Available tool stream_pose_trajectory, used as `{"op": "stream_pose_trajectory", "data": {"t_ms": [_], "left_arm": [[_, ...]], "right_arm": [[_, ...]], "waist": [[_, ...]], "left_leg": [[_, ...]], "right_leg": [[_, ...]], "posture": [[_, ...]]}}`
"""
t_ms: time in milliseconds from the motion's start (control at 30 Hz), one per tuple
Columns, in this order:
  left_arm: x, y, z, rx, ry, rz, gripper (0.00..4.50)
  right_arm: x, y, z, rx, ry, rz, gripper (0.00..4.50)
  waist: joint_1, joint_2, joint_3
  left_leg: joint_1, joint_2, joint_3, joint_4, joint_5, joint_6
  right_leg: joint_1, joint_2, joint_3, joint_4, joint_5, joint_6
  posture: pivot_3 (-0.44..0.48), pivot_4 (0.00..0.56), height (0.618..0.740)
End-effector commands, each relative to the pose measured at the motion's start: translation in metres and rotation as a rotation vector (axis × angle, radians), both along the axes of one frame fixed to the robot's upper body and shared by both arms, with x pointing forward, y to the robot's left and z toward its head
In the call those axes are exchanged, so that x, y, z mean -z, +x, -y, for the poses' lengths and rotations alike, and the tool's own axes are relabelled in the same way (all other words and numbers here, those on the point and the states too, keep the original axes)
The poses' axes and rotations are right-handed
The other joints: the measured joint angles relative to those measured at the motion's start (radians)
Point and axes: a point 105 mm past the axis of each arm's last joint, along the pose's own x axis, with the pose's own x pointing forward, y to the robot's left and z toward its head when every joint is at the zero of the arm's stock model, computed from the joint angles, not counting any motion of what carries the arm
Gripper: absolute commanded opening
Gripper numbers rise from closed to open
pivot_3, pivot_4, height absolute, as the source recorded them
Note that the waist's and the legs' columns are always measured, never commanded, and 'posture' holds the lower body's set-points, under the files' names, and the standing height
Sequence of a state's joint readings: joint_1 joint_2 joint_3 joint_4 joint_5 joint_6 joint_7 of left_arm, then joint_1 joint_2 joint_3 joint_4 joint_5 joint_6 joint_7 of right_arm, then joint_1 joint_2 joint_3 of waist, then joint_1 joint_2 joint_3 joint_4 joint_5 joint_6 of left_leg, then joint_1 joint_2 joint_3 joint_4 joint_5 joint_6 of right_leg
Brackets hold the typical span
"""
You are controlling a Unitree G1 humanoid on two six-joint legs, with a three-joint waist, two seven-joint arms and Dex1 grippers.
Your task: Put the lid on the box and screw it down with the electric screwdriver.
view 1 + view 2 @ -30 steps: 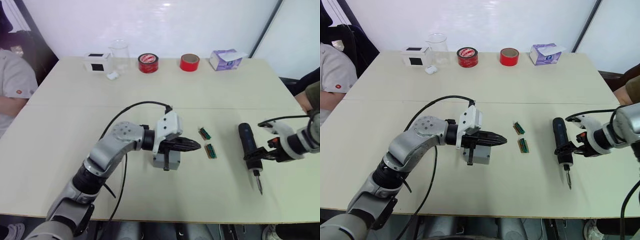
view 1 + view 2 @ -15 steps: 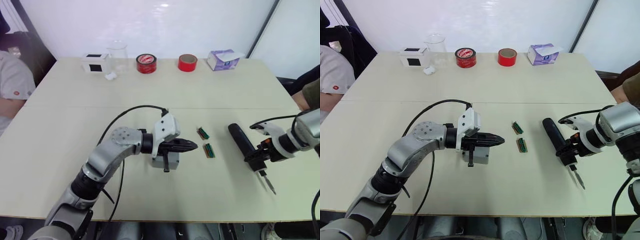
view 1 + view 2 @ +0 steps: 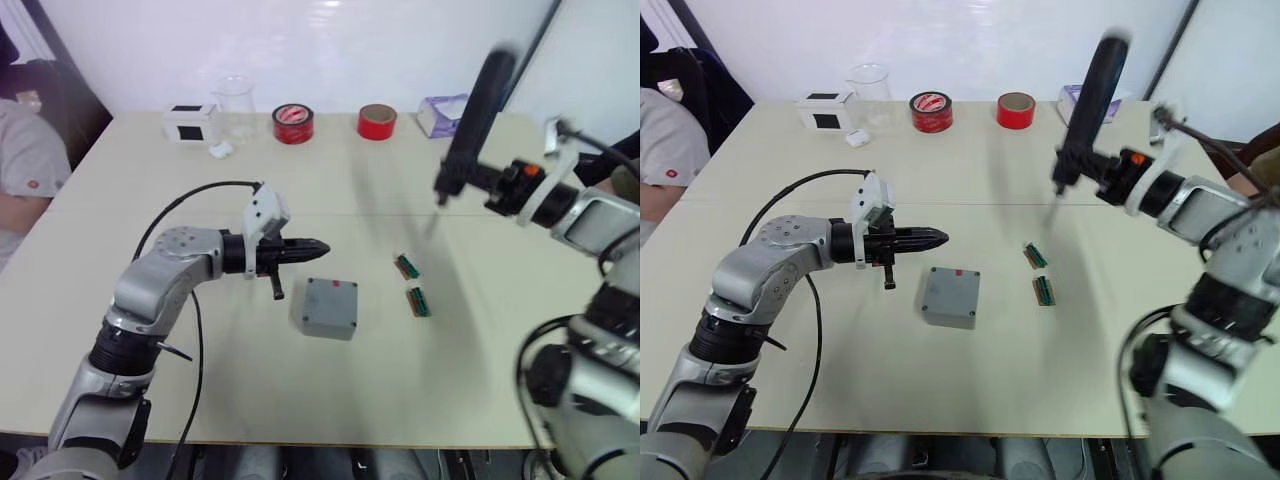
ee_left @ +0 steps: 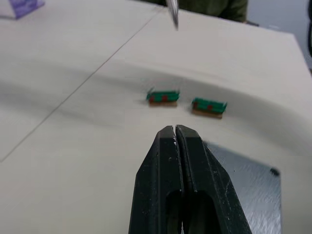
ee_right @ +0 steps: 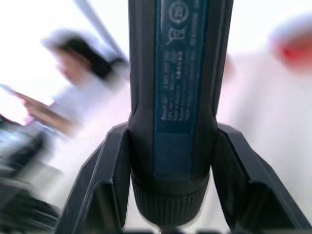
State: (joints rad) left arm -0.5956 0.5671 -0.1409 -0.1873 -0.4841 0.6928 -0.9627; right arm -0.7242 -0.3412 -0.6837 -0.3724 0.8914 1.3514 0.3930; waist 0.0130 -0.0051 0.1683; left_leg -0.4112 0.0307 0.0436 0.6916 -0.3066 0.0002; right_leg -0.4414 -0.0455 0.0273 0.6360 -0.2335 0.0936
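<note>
The electric screwdriver (image 3: 472, 118) is being held well above the bench (image 3: 183, 336) by the right gripper (image 5: 165, 161), whose fingers (image 5: 105, 185) are clamped on either side of the black barrel; the tool is standing near upright, bit end pointing down.

The left gripper (image 3: 312, 246) is being held well clear of the bench surface, fingers pressed together with nothing between them, up and to the left of the box (image 3: 327, 308) and not touching it.

The box is sitting on the bench with the lid (image 3: 953, 290) lying flat on top, closing it, so the contents are hidden. A small red mark is showing at the lid's far edge.

Two small green connector blocks (image 3: 413, 283) are lying to the right of the box. A clear glass beaker (image 3: 237, 108) is standing at the far edge; whether anything is in it cannot be told.
</note>
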Motion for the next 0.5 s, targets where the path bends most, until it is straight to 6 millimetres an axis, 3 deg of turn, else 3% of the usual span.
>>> {"op": "stream_pose_trajectory", "data": {"t_ms": [33,200,500], "left_arm": [[-0.003,-0.009,0.002,0.047,0.033,-0.004,0.00],[0.010,-0.019,0.000,0.114,0.131,-0.031,0.00],[0.025,-0.019,0.004,0.139,0.165,-0.061,0.00]], "right_arm": [[-0.004,-0.023,-0.024,0.005,0.013,0.128,1.76],[0.012,-0.030,-0.052,-0.005,-0.010,0.158,1.76],[0.032,-0.034,-0.064,-0.039,-0.062,0.162,1.76]], "waist": [[0.000,0.000,0.000],[-0.010,0.000,0.000],[-0.027,0.000,0.000]], "left_leg": [[0.000,-0.002,0.001,0.000,0.000,0.000],[0.000,-0.008,0.005,0.004,0.000,0.000],[0.002,-0.006,0.004,0.004,0.000,0.000]], "right_leg": [[0.001,-0.002,0.000,-0.001,0.000,0.000],[0.002,-0.005,0.005,-0.005,0.003,0.005],[0.003,-0.001,0.005,-0.004,0.003,0.005]], "posture": [[0.000,0.150,0.740],[0.000,0.150,0.740],[0.000,0.150,0.740]]}}
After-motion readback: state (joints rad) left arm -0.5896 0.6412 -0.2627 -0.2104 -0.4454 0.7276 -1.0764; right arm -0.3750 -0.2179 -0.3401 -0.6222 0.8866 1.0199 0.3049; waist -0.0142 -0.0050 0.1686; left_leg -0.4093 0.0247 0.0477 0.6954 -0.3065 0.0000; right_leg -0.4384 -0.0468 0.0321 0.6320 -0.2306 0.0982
